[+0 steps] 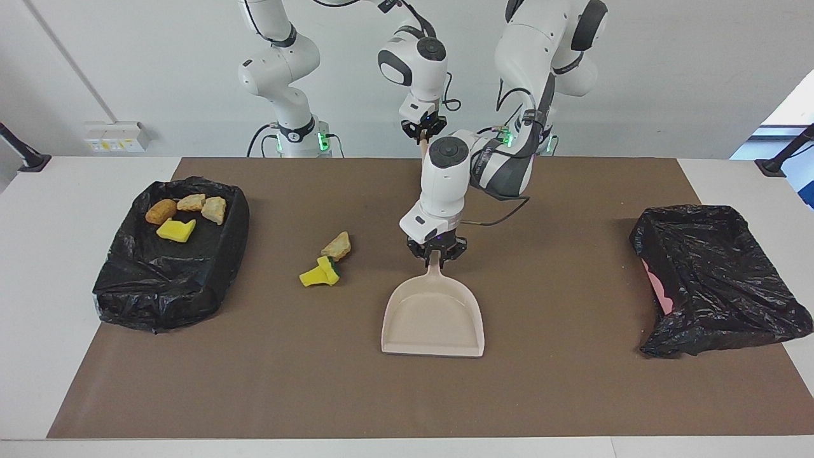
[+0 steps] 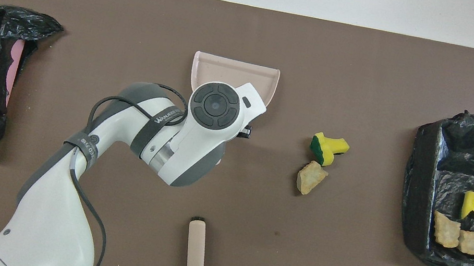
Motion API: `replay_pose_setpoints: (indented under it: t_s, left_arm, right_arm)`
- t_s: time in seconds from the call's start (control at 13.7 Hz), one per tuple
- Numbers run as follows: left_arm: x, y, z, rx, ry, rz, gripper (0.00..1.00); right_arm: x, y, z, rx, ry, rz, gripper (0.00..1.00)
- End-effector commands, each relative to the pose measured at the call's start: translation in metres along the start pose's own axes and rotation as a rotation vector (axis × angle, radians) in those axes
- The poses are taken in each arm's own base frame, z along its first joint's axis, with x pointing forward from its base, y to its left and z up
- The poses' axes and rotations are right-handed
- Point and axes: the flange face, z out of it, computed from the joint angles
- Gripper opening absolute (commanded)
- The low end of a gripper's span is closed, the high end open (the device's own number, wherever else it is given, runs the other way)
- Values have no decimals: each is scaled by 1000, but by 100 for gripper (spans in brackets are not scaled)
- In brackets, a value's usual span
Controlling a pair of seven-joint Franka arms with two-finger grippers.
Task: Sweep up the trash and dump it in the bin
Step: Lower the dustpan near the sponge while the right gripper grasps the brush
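Two white robot arms work over a tabletop point(image 1: 38, 267) covered by a brown mat point(image 1: 559, 394).

In the facing view, the left claw point(image 1: 436, 251) sits at the centre of the frame, closed on the handle of a beige dustpan point(image 1: 434, 321). The pan lies just below it in the frame, its open mouth toward the lower edge. In the overhead view this arm's wrist covers the handle, and only the pan's mouth point(image 2: 236, 70) shows above it.

The right claw point(image 1: 423, 130) is at the upper centre of the facing view, closed on a beige brush handle point(image 1: 422, 147) that reaches out nearly level from it, over the mat. In the overhead view the brush point(image 2: 195, 255) shows at the bottom centre of the frame.

The trash lies in two places. Two pieces rest on the mat, left of the dustpan in the facing view: a yellow sponge with a green back point(image 1: 320, 272) and a beige foam chunk point(image 1: 336, 245), touching each other. Four more pieces point(image 1: 184, 213) sit in a black-lined bin point(image 1: 159, 286) at the left of that frame: an orange-brown lump, two beige chunks and a yellow sponge.

A second black-bagged bin point(image 1: 718, 286) lies at the right of the facing view, with a strip of pink showing at its edge.
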Motion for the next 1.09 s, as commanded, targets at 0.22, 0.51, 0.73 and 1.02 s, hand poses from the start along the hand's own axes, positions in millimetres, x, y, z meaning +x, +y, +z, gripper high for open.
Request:
replay_pose_setpoints:
  t_s: [0.22,0.51,0.73,1.02]
  left_arm:
    - [-8,-26,-61,74,-40,295,9]
    - [-17,-39,-67,94,-136,556,0]
    - [-18,-49,-67,86,-188,751,0]
    - [-31,-57,-62,79,-236,915,0]
  right_arm:
    - [29,21,-40,-28,4,48,0]
    - [50,73,-78,-74,-45,-9,0]
    - [63,122,-105,-135,-47,46,0]
    - [107,181,-107,-316,25,40,0]
